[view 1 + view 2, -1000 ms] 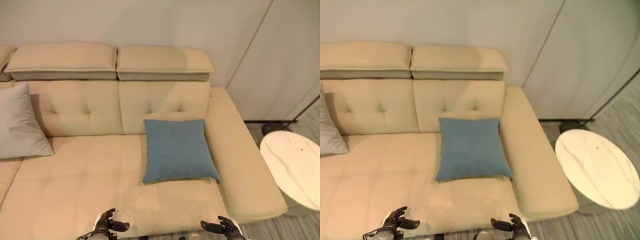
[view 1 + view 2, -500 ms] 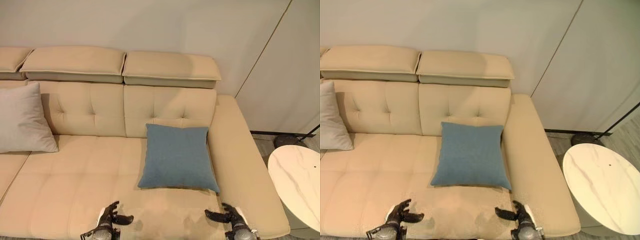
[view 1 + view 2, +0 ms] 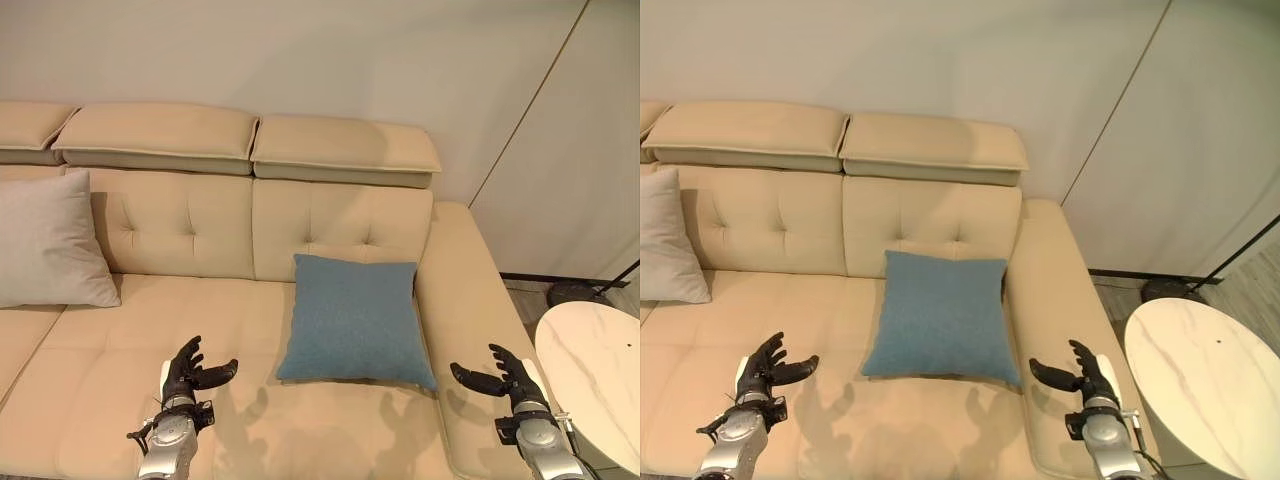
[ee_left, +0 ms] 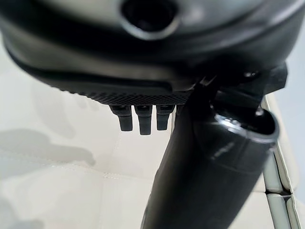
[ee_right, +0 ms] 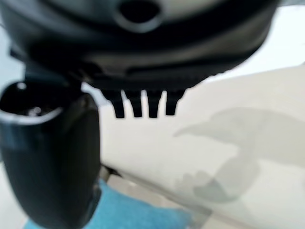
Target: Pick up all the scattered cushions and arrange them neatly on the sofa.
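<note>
While both hands hang empty, the left eye view shows the blue cushion (image 3: 355,319) leaning on the sofa (image 3: 200,230) backrest, flanked by the left hand (image 3: 187,368) and right hand (image 3: 503,375), fingers spread wide. A grey cushion (image 3: 662,240) appears in the right eye view at the sofa's far left. Each wrist view confirms straight, unloaded fingers (image 4: 140,119) over upholstery. Risk: an uneven two-handed reach could topple the blue cushion forward, or the right hand could catch the armrest (image 3: 1050,300).
</note>
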